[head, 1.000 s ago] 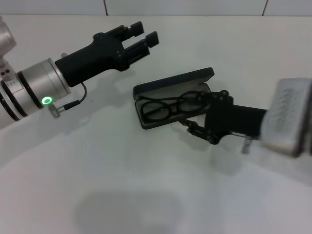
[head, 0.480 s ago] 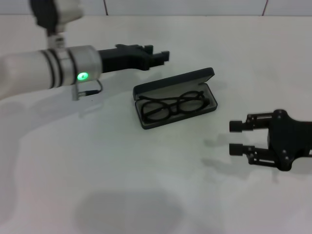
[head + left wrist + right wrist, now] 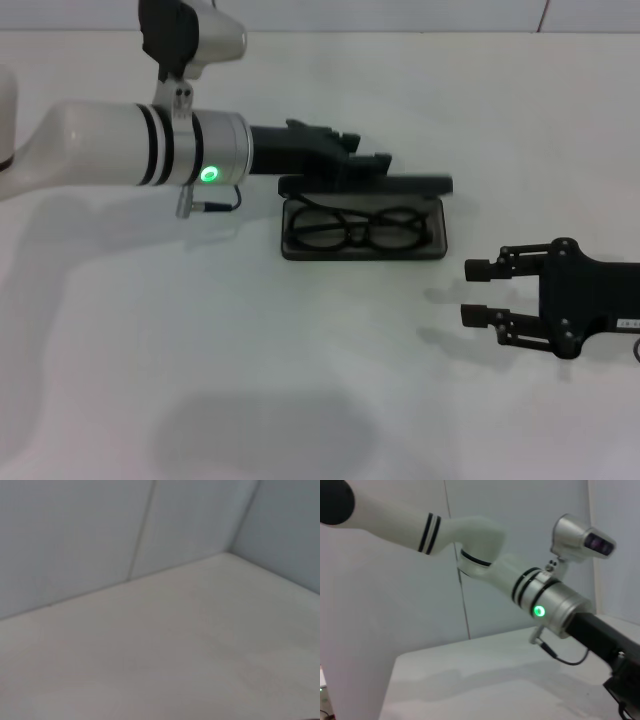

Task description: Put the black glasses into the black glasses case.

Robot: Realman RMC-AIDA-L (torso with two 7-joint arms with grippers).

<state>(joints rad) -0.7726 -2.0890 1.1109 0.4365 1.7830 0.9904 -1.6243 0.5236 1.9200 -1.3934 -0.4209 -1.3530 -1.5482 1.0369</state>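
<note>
The black glasses case (image 3: 360,251) lies in the middle of the white table with its lid (image 3: 420,184) part raised. The black glasses (image 3: 362,228) lie inside on the grey lining, folded flat. My left gripper (image 3: 372,163) reaches in from the left and sits at the lid's back edge, touching or just over it. My right gripper (image 3: 478,292) is open and empty, low over the table to the right front of the case, pointing left. The left wrist view shows only bare table and wall.
The white table (image 3: 250,380) runs all round the case, with a pale wall at the back. My left arm (image 3: 555,607), with its green light, shows in the right wrist view, stretched over the table.
My left gripper has swung right and down onto the case's lid. The case has turned square to the table front and its lid stands lower. My right gripper, back from the case, has barely moved since.
</note>
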